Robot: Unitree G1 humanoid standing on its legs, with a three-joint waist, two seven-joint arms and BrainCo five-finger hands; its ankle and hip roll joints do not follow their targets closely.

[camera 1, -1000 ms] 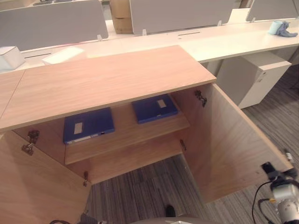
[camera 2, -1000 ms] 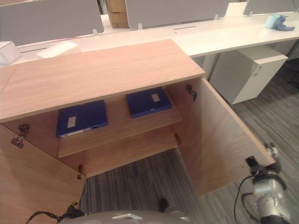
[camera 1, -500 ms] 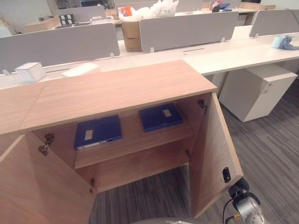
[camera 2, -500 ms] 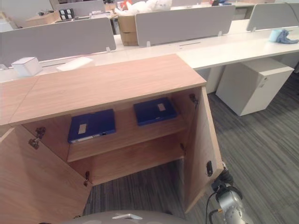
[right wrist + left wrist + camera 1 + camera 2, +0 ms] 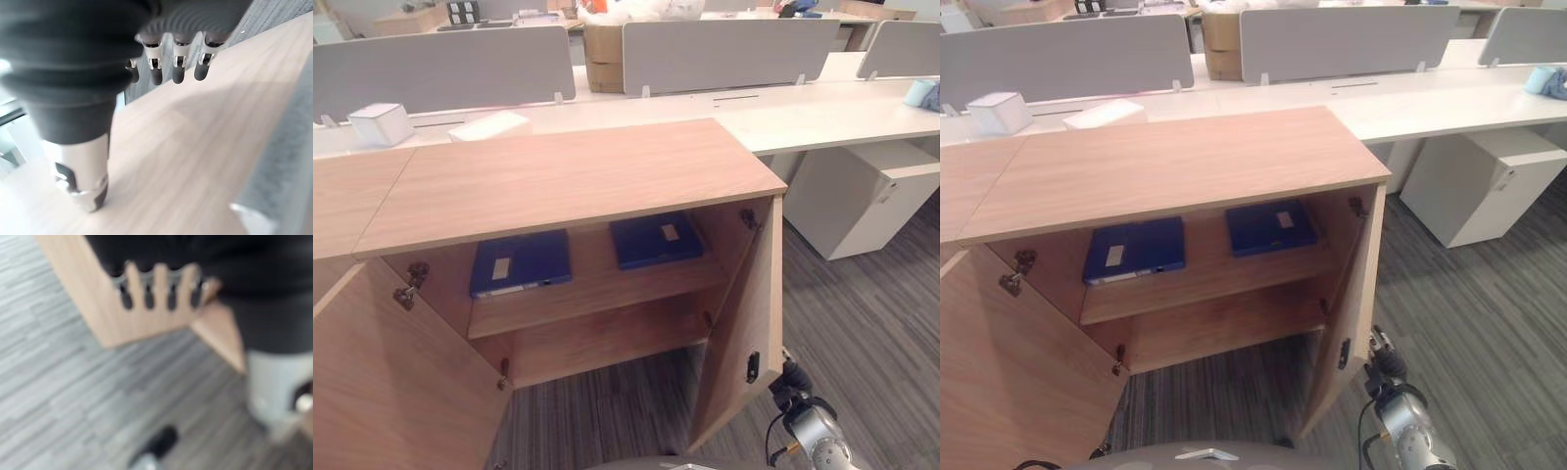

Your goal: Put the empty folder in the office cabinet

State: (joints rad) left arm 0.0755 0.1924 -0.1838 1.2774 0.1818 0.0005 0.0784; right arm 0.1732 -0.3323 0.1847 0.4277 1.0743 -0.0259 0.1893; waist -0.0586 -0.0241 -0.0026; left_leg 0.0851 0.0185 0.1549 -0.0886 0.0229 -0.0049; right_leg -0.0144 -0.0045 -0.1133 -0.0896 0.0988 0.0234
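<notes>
Two blue folders lie flat on the upper shelf of the wooden office cabinet (image 5: 568,176), one at the left (image 5: 521,262) and one at the right (image 5: 656,239). Both doors stand ajar. My right hand (image 5: 1379,360) is against the outer face of the right door (image 5: 744,313), near its upper free corner. In the right wrist view its fingers (image 5: 178,68) are straight over the wood (image 5: 195,147), so it is open. My left hand (image 5: 156,281) shows with straight fingers against the left door (image 5: 142,323), open and holding nothing.
The left door (image 5: 391,382) swings wide toward me. Behind the cabinet runs a white desk with grey screens, a white box (image 5: 380,123) and a cardboard box (image 5: 603,44). A white pedestal unit (image 5: 862,196) stands at the right on grey carpet.
The right door has swung inward from wide open to about half shut, with my right hand following it leftward. The camera has lifted, so more of the room behind shows.
</notes>
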